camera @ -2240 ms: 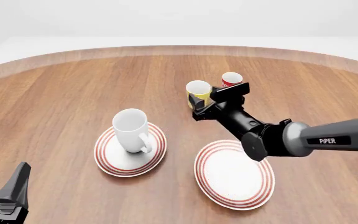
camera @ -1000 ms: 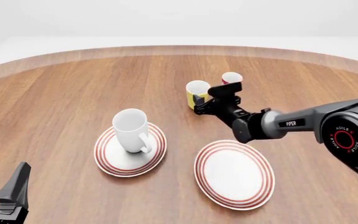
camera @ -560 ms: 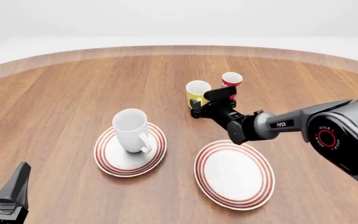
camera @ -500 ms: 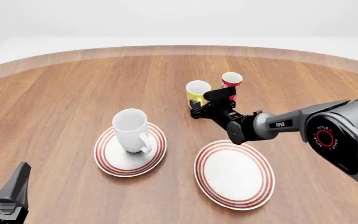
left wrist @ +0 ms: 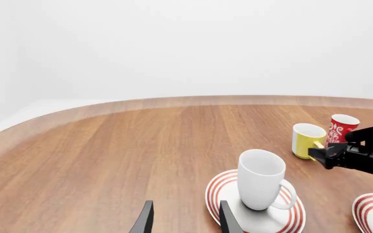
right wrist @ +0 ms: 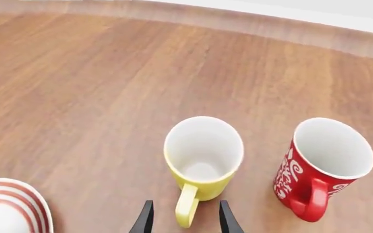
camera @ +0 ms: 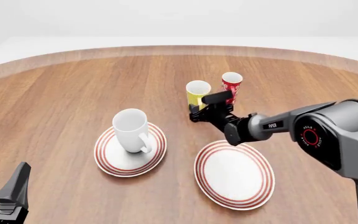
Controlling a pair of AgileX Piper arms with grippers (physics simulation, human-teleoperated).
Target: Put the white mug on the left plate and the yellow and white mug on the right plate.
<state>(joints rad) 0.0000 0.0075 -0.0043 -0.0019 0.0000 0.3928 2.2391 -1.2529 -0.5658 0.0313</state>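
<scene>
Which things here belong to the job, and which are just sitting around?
Job: white mug, already on the left plate; yellow and white mug; right plate; right gripper at its handle.
Not needed: red cup.

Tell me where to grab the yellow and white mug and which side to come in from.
Grip the yellow and white mug by its loop handle, coming from the near, robot side. The mug stands upright with the handle pointing at the right gripper, whose open jaws already straddle it; the red cup crowds its right flank.
</scene>
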